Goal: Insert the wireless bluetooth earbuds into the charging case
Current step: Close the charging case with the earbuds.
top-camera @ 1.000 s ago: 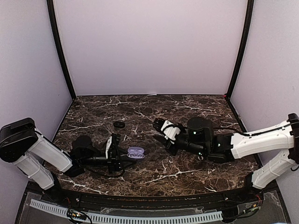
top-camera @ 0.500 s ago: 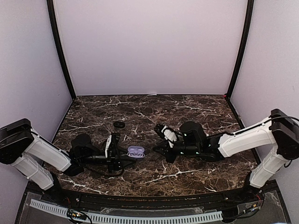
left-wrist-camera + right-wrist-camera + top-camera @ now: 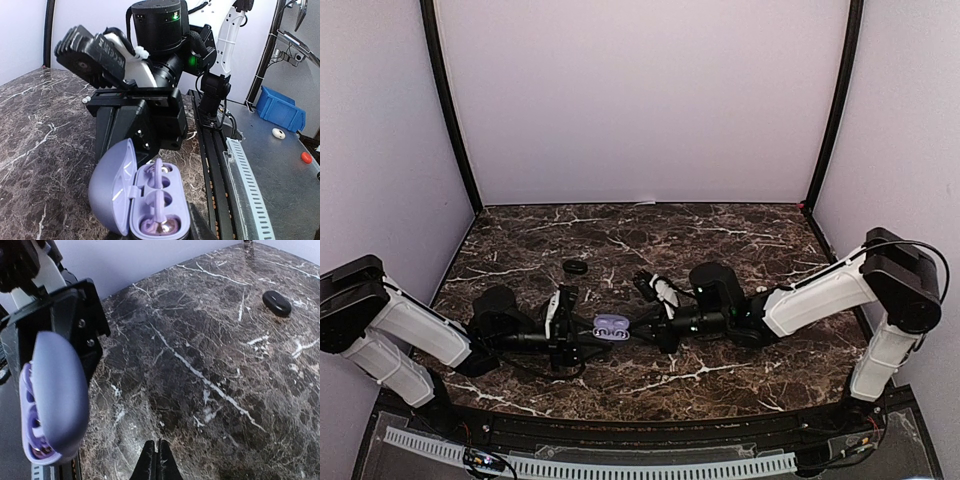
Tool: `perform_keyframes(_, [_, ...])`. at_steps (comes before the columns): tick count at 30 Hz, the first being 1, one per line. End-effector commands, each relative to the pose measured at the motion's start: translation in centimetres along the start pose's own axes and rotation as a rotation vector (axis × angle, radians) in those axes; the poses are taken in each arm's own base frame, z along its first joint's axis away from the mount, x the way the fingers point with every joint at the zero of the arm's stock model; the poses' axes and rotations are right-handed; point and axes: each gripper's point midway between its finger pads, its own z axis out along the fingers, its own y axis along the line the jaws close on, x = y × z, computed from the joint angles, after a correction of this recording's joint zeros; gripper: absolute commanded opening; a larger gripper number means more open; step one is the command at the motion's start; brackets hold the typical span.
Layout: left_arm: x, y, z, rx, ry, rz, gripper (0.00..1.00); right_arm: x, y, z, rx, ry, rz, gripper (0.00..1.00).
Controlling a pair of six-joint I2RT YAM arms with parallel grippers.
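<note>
Holds the open lilac charging case in the left gripper near the dark marble counter's front edge, pale lilac walls behind, right gripper pinched shut just beside it.

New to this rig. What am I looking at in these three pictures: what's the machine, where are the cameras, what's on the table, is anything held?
It's a two-armed robot at a marble-look table. One picture looks down from above and behind. The other two come from a camera on each wrist. The left gripper holds an open lilac charging case. The right gripper is shut, with nothing visible in it, close beside the case. A black ring lies farther back. No earbud is clearly visible.
</note>
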Motion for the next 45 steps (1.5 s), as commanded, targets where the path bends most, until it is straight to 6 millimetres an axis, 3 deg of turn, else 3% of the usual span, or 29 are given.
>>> perform_keyframes(1, [-1.6,-0.6,0.0,0.026,-0.038,0.044,0.19,-4.4,1.9,0.2,-0.096,-0.125,-0.03,0.0])
perform_keyframes(9, [-1.1,-0.4,-0.1,0.01,-0.026,0.033,0.2,-6.7,4.6,-2.2,-0.195,-0.224,-0.092,0.0])
perform_keyframes(17, [0.4,1.2,0.6,-0.049,0.033,-0.023,0.19,-7.2,5.8,-4.7,-0.204,-0.277,-0.171,0.0])
perform_keyframes(21, [0.5,1.5,0.6,-0.063,0.034,-0.027,0.19,-6.8,5.5,-4.6,-0.183,-0.254,-0.177,0.0])
perform_keyframes(25, [0.0,0.7,0.3,-0.03,0.011,-0.005,0.19,-6.1,1.7,-3.7,0.017,-0.205,-0.116,0.0])
perform_keyframes(30, [-0.9,-0.2,-0.2,-0.002,-0.024,0.036,0.19,-3.8,0.8,-1.1,-0.011,-0.085,-0.071,0.0])
perform_keyframes(33, [-1.6,-0.5,-0.4,0.0,-0.043,0.06,0.19,-2.2,0.9,-0.2,-0.042,-0.041,-0.05,0.0])
perform_keyframes(36, [-1.9,-0.5,-0.5,-0.002,-0.05,0.076,0.19,-2.0,1.9,-0.2,-0.099,-0.053,-0.048,0.0])
perform_keyframes(45, [-1.9,-0.7,-0.2,0.025,-0.058,0.053,0.19,-4.7,5.6,-2.0,-0.271,-0.2,-0.098,0.0])
